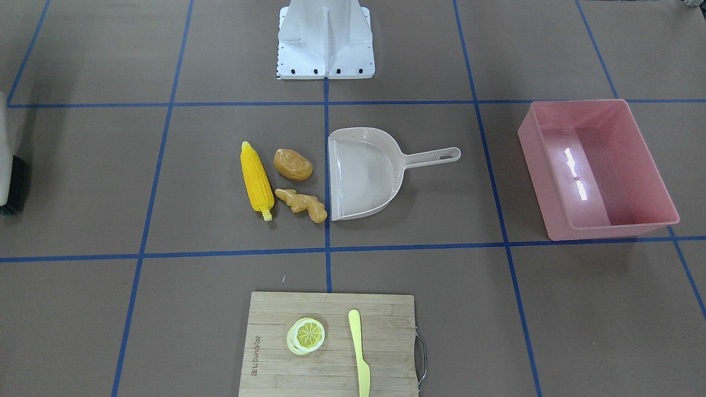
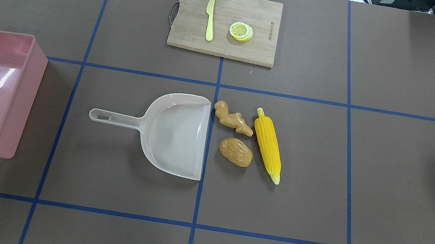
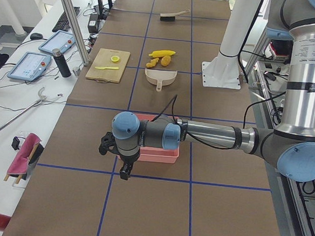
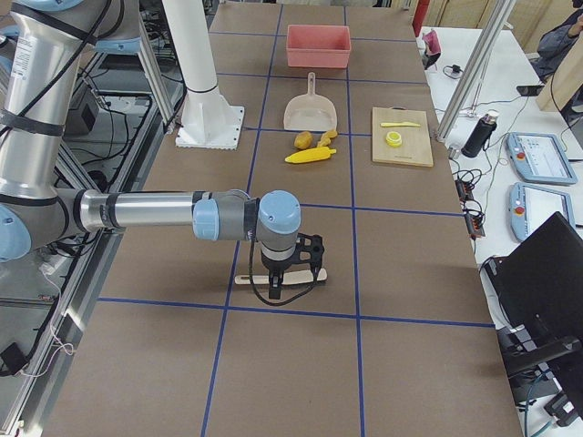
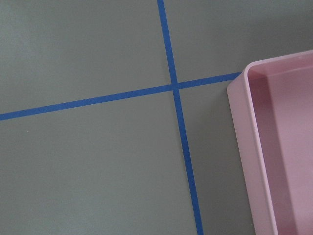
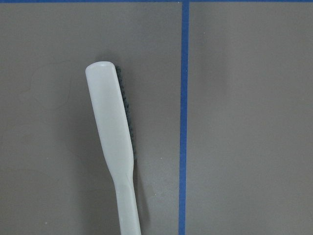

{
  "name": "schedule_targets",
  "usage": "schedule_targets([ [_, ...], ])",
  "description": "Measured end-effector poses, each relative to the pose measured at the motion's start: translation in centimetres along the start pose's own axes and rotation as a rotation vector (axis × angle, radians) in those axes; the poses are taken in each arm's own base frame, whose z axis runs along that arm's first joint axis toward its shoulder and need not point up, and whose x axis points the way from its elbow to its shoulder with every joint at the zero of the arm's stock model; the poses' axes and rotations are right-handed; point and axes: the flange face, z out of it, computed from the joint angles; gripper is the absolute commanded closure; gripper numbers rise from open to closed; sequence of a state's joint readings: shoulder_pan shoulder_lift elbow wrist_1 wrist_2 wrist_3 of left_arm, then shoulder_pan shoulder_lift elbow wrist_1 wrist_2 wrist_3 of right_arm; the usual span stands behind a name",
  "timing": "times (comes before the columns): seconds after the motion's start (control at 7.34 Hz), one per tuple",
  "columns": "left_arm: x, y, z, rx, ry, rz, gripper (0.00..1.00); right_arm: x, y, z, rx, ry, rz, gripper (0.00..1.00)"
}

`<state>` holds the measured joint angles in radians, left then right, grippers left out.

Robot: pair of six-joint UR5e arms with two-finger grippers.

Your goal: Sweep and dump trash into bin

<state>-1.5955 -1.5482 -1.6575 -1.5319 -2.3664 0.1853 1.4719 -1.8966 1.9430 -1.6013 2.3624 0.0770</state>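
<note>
The right gripper (image 4: 274, 289) hangs high above the brush (image 6: 110, 132), well off to the dustpan's right. It shows only in the side view, and its jaws are spread. Its wrist camera looks straight down on the pale brush back and handle, dark bristles along one edge, lying on the table (image 2: 382, 209) beside a blue tape line (image 6: 184, 122). The left gripper (image 3: 124, 172) hovers on the far side of the bin from the dustpan, and its jaws are spread too. Its wrist camera catches one corner of the bin next to a crossing of tape lines. The dustpan (image 2: 176, 133) lies flat near the table's middle, its handle pointing to the robot's left and its open mouth to the right. The trash sits just off that mouth. The ginger root (image 2: 234, 119) is closest to the lip, and whether it touches the lip I cannot tell. The potato-like lump (image 2: 235, 151) is just beside the ginger root, on its robot side. The corn cob (image 2: 268, 145) lies lengthwise farther right of both. The pink bin (image 2: 31, 101) stands beyond the handle's end, well apart from the dustpan on the robot's left. Past the dustpan, away from the robot, a wooden cutting board (image 2: 256, 45) carries a lemon slice (image 2: 241, 31) and a pale yellow knife (image 2: 210, 18), which lie apart from each other.
</note>
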Motion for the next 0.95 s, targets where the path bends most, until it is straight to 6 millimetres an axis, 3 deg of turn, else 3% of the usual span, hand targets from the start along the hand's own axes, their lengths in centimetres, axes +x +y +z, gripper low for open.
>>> schedule_targets([
  [0.41,0.2,0.1,-0.2,0.006,-0.004,0.007,0.01,-1.3,2.8,4.0,-0.02,0.01,-0.001,0.01],
  [0.95,-0.5,1.9,0.6,-0.009,-0.006,-0.006,0.01,-2.4,3.2,8.6,-0.051,0.053,-0.021,0.01],
])
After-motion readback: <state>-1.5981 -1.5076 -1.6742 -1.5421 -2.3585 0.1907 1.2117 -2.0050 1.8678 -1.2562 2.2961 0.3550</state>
